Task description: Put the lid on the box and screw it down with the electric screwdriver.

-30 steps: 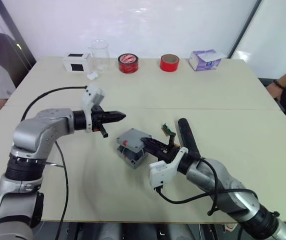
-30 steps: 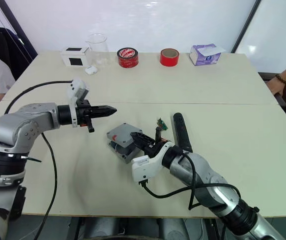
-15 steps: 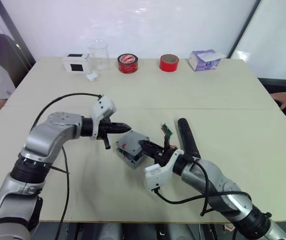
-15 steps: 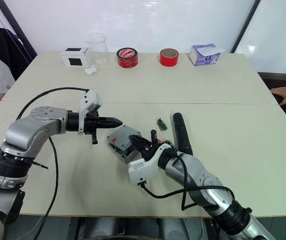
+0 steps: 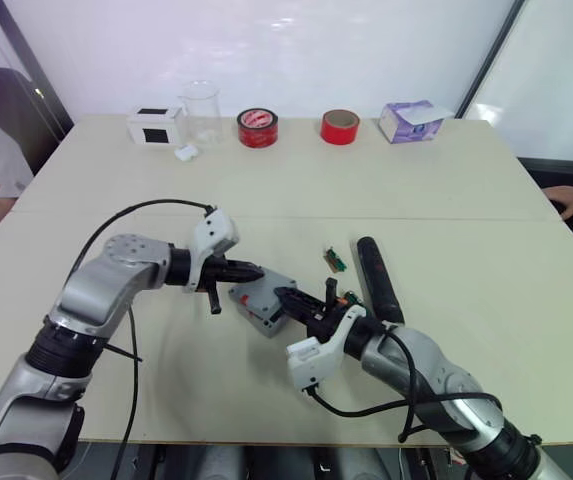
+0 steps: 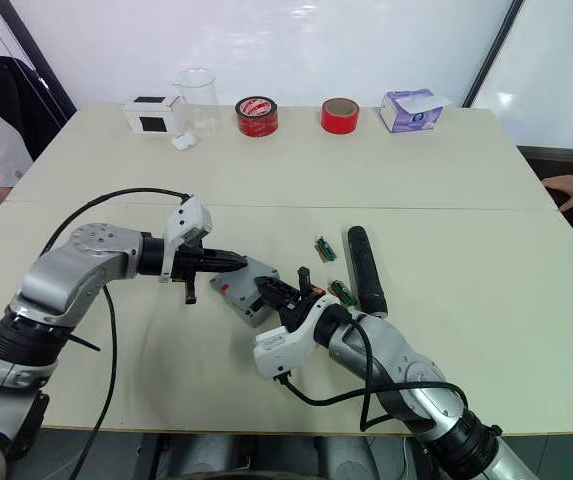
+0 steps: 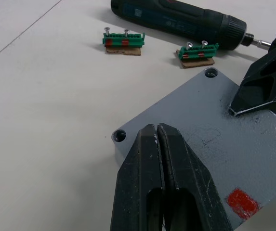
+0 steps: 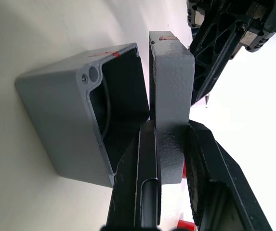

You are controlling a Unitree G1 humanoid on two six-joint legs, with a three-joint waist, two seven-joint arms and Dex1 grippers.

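Your right hand [image 8: 169,144] pinches the lid [image 8: 170,86] by one edge, one finger on each face. The lid sits over the box [image 8: 70,120] but is not seated: the right wrist view shows an open gap between lid and box rim, with the wire loop visible inside the box. Your left hand [image 7: 158,132] has its fingers pressed together and rests its tip on the lid's outer face, near the red mark [image 7: 237,203].

Task status, as judged from this moment:
- Lid placement: in progress. The lid needs to be closed flat onto the box rim and its corner holes lined up.
- Screwing: not started. The screwdriver [image 5: 376,280] lies untouched on the surface [image 5: 486,200], just beside the box on its right.
- Two small green screw holders [image 7: 123,38] lie between the box and the screwdriver, screws loaded.

Whether any screw sits in a lid hole cannot be confirmed; the two holes visible in the left wrist view look empty.
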